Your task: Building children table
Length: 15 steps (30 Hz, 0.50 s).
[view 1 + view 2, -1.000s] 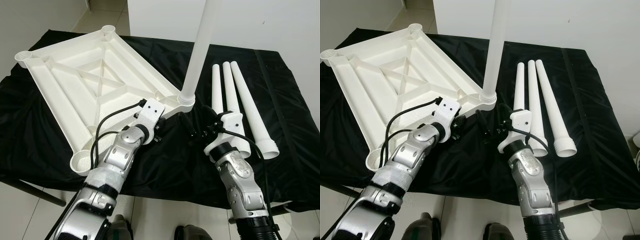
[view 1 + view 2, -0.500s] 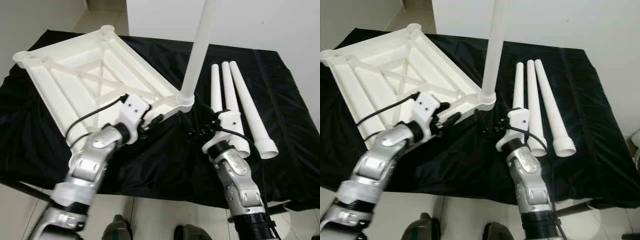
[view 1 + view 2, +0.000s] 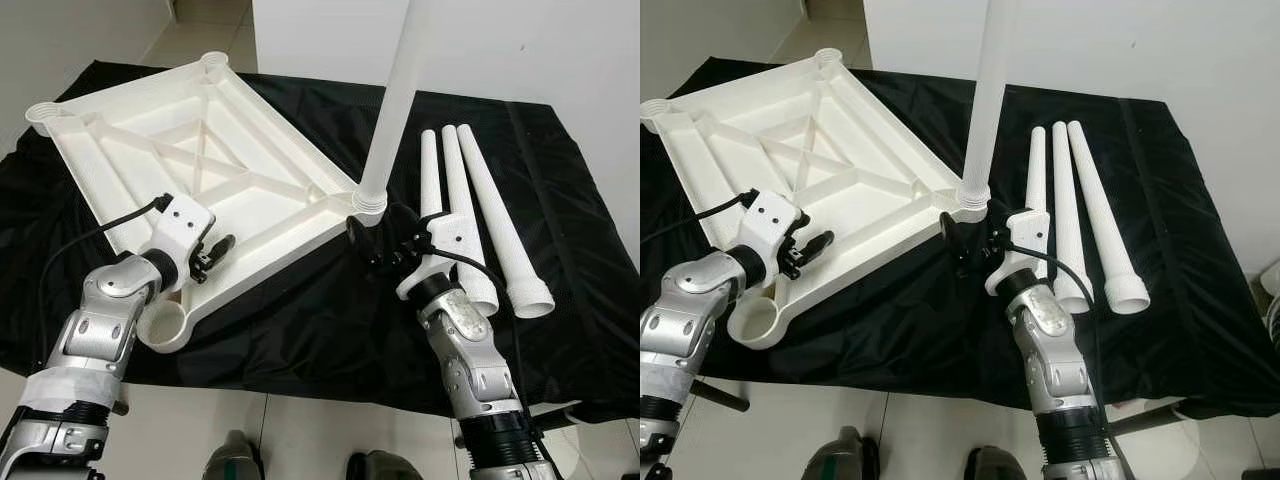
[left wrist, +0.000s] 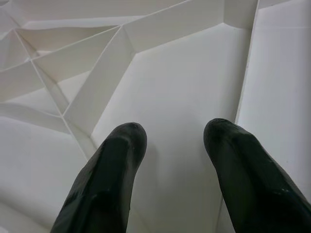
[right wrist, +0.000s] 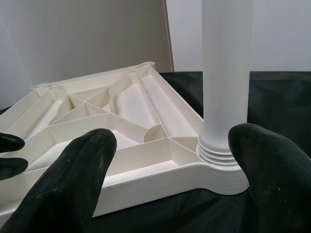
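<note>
Left gripper [image 3: 222, 247] has swung away from the fitted corner, out to the left, and now sits over the near-left part of the white ribbed plastic tabletop [image 3: 190, 160], which lies underside-up on the black-draped desk [image 3: 330, 320]. Its fingers [image 4: 121, 145] are parted and hold nothing; the wrist view shows them just above the panel's ribs.

Right gripper [image 3: 375, 240] has crept in toward the near-right corner socket, where one white tapered plastic leg [image 3: 395, 100] stands upright. Its fingers [image 5: 82, 160] are spread wide, flanking the leg's ringed base without closing on it.

Reading: the left arm seems to have given up bracing that corner. Likely the first leg is judged seated and the next socket is coming up, though how firmly it sits cannot be told.

Count:
- tabletop: one
- legs fitted: one
- loose white tapered legs [image 3: 462, 215]: three, side by side on the cloth right of the tabletop
- corner sockets: four, three open
</note>
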### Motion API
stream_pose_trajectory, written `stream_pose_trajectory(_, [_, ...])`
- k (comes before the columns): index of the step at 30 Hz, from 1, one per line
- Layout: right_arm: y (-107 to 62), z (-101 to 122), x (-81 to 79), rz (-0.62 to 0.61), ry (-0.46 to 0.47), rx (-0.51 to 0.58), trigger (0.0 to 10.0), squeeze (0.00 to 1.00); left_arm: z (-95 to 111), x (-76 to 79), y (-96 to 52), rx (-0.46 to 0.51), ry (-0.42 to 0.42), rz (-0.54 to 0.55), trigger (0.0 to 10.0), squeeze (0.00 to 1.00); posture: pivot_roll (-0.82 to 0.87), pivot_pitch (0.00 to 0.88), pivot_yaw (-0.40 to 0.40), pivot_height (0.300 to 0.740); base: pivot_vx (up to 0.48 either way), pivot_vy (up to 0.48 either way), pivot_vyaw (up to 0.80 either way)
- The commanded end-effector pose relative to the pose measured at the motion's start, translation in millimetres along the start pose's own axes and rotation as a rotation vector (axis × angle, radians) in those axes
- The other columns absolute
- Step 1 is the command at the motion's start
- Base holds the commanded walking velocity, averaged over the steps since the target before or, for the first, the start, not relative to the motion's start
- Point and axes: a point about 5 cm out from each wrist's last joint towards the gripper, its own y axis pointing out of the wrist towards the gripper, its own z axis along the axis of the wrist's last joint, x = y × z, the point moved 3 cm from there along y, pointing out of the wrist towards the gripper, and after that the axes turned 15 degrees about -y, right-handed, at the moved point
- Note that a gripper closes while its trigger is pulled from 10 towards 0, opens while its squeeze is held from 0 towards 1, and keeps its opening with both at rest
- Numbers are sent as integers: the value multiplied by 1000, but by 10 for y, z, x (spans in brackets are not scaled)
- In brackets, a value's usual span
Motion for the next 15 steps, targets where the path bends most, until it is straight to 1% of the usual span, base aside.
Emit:
stream_pose_trajectory(1, [-2, -26, -11, 7, -7, -6, 10000, 0, -257, -39, -25, -102, -2, 48, 10000, 0, 54, 48, -3, 740, 0, 0, 0])
stream_pose_trajectory(4, [4, -30, 0, 2, -9, -3, 10000, 0, -231, -28, -38, -98, -6, 3, 10000, 0, 56, 47, -3, 740, 0, 0, 0])
stream_pose_trajectory(5, [4, -30, 0, 2, -9, -3, 10000, 0, -231, -28, -38, -98, -6, 3, 10000, 0, 56, 47, -3, 740, 0, 0, 0])
stream_pose_trajectory(6, [9, -31, -4, 2, -9, -1, 10000, 0, -245, 8, -28, -109, -5, -22, 10000, 0, 52, 45, -1, 740, 0, 0, 0])
stream_pose_trajectory(7, [9, -31, -4, 2, -9, -1, 10000, 0, -245, 8, -28, -109, -5, -22, 10000, 0, 52, 45, -1, 740, 0, 0, 0])
stream_pose_trajectory(10, [15, -26, -10, 1, -10, 2, 10000, 0, -304, 153, 32, -127, -13, -71, 10000, 0, 52, 45, -1, 740, 0, 0, 0])
stream_pose_trajectory(13, [17, -24, -8, 0, -10, 3, 10000, 0, -315, 187, 58, -127, -19, -74, 10000, 0, 44, 43, 4, 740, 0, 0, 0])
stream_pose_trajectory(14, [19, -23, -6, -2, -9, 4, 10000, 0, -330, 241, 95, -130, -28, -85, 10000, 0, 42, 43, 4, 740, 0, 0, 0])
stream_pose_trajectory(15, [21, -20, -9, -3, -11, 4, 10000, 0, -344, 359, 172, -127, -44, -110, 10000, 0, 37, 43, 3, 740, 0, 0, 0])
